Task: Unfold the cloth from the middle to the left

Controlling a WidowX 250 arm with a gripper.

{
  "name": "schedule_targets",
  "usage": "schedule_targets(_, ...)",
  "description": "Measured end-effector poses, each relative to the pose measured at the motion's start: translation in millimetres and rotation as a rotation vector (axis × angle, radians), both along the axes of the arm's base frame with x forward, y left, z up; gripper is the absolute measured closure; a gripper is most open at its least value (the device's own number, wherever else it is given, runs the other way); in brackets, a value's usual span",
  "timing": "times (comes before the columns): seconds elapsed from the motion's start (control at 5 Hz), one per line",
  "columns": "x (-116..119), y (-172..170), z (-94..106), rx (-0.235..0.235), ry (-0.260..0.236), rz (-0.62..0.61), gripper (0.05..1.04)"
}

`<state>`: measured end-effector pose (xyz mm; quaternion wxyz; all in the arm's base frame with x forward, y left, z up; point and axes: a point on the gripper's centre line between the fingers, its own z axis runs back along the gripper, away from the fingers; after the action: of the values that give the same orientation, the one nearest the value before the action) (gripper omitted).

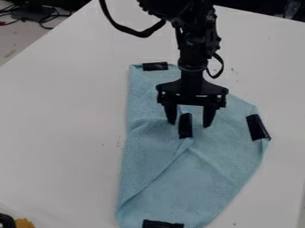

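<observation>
I judge this to be the grasping step: next I need to close on the black tape tab (186, 129) at the folded corner, then draw it left. The light blue cloth (202, 173) lies beneath my black gripper (189, 124), its fingers wide astride the tab, the black arm (191, 53) hanging nearly vertical.
</observation>
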<state>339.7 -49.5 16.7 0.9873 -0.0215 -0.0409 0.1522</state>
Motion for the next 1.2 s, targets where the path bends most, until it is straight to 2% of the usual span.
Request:
schedule_targets(0.2,2.6,0.7,-2.6,-0.001,0.006,-0.014,0.371)
schedule_targets(0.4,3.5,-0.3,-3.0,-0.006,0.008,-0.023,0.492)
schedule_targets(0.6,4.5,-0.5,-8.7,-0.007,0.020,-0.029,0.761)
schedule_targets(0.8,6.0,-1.4,-7.4,-0.012,0.020,-0.029,0.935)
schedule_targets(1.0,4.6,0.6,-7.3,0.006,0.027,-0.012,1.007)
schedule_targets(1.2,1.2,-1.8,14.7,0.036,-0.010,0.008,1.015)
